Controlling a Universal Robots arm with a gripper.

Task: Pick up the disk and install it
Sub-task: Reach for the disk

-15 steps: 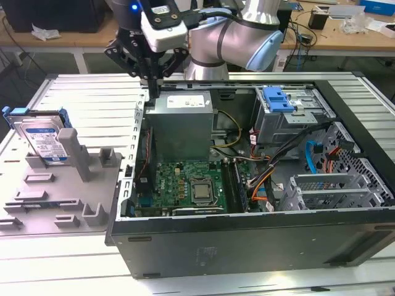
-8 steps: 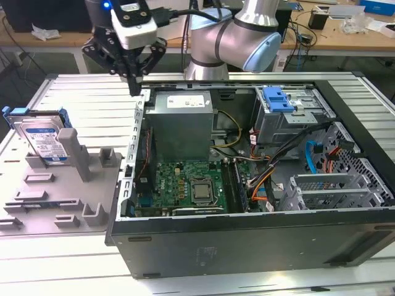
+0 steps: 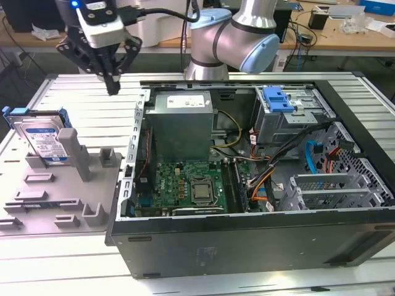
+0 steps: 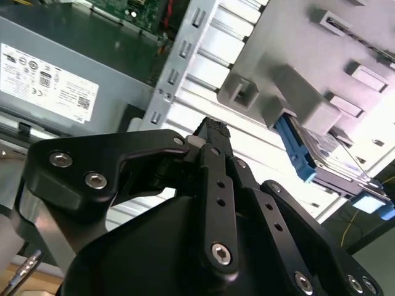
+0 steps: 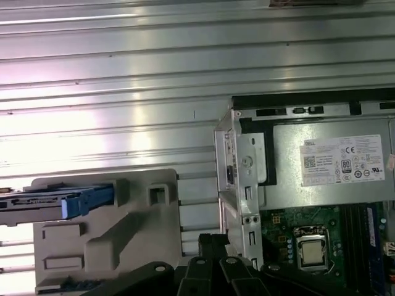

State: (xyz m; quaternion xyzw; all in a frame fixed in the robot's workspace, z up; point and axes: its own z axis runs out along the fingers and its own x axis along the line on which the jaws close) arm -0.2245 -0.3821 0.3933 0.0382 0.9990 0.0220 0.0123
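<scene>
Pincer (image 3: pixel 113 88): over the slatted table (image 3: pixel 74 98); fingertips pressed together, nothing between them; tips point down.
Disk (image 3: pixel 42 140): in the exterior view at 8 o'clock from the pincer, well apart from it. It stands on edge, leaning, in the grey fixture (image 3: pixel 74 179); its blue carrier rail (image 3: pixel 12 114) frames it.
Edges: the open computer case (image 3: pixel 247 246) has its sheet-metal flange (image 3: pixel 139 123) at 4 o'clock from the pincer, near it.
Open room: bare slats around the pincer, between fixture and case.
Case contents: power supply (image 3: pixel 182 120) just beside the flange; motherboard (image 3: pixel 185 185) at 6 o'clock from it; blue-handled drive cage (image 3: pixel 281 102) at 3 o'clock; loose cables (image 3: pixel 278 166) below the cage.
Second wrist view: pincer (image 4: pixel 213 128) tips closed, disk's rail (image 4: pixel 293 151) beyond.
</scene>
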